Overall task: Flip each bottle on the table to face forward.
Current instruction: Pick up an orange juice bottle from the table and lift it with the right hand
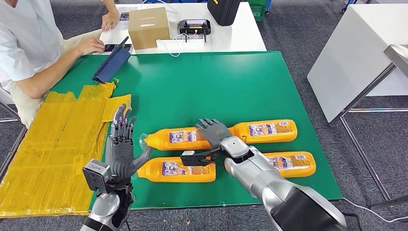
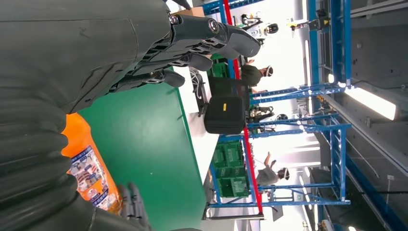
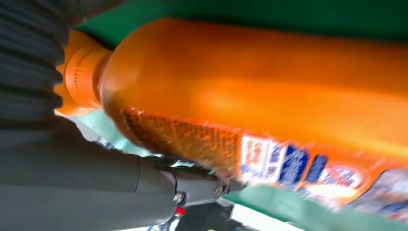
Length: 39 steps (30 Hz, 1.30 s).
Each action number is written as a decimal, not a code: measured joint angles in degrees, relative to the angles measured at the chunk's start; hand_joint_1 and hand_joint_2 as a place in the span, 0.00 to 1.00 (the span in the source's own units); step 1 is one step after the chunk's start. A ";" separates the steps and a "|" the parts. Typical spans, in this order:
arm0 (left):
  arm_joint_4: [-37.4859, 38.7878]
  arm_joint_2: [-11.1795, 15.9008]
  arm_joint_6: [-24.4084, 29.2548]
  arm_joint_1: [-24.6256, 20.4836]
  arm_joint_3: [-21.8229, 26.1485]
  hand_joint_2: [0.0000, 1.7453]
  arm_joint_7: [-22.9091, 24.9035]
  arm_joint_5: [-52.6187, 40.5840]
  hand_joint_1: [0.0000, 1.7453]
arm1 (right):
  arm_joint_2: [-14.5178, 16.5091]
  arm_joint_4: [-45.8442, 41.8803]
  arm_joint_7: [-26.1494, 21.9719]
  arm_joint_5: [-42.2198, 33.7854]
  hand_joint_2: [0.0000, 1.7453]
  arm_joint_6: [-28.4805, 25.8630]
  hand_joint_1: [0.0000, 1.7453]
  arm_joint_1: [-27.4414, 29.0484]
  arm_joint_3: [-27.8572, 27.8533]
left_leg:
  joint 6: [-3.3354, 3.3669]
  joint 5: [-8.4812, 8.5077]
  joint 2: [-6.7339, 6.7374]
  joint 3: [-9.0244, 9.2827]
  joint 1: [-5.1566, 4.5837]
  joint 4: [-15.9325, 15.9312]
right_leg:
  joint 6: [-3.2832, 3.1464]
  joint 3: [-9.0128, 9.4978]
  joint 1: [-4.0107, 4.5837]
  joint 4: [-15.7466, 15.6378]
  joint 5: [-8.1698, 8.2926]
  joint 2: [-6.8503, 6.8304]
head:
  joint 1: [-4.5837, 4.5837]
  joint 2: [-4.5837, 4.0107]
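Head view: four orange bottles lie on their sides on the green tabletop (image 1: 216, 82), in two rows. Your right hand (image 1: 215, 132) rests palm-down where the far-left bottle (image 1: 175, 138) ends and the neck of the far-right bottle (image 1: 264, 130) begins; whether the fingers have closed on either one cannot be told from here. The near-left bottle (image 1: 175, 170) and near-right bottle (image 1: 291, 163) lie closer to you, labels up. Your left hand (image 1: 122, 139) stands beside the cap ends of the left pair, fingers straight and apart, holding nothing. For a clean flip, I judge you should get fingers under the body, not the neck, and roll it in place so it does not knock its neighbour.

Left wrist view: the left hand's fingers (image 2: 211, 33) are spread over bare green, with one orange bottle (image 2: 91, 173) lying just beside the palm, untouched.

Right wrist view: a bottle (image 3: 269, 96) sits close against the right hand, image blurred; contact looks likely, a firm hold unconfirmed.

Containers: all four are capped; their opaque bodies hide the contents. A cardboard box (image 1: 149, 27) stands on the white table beyond, contents unseen.
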 joint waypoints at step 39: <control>1.34 -0.56 -0.02 0.70 -0.41 1.00 -0.36 0.02 0.00 | -0.28 0.62 5.31 3.70 1.00 -8.86 1.00 1.61 2.69 | 0.00 -0.01 0.01 0.37 0.00 0.00 | -0.01 0.38 -0.03 -0.02 -0.01 -0.01 | 0.00 0.00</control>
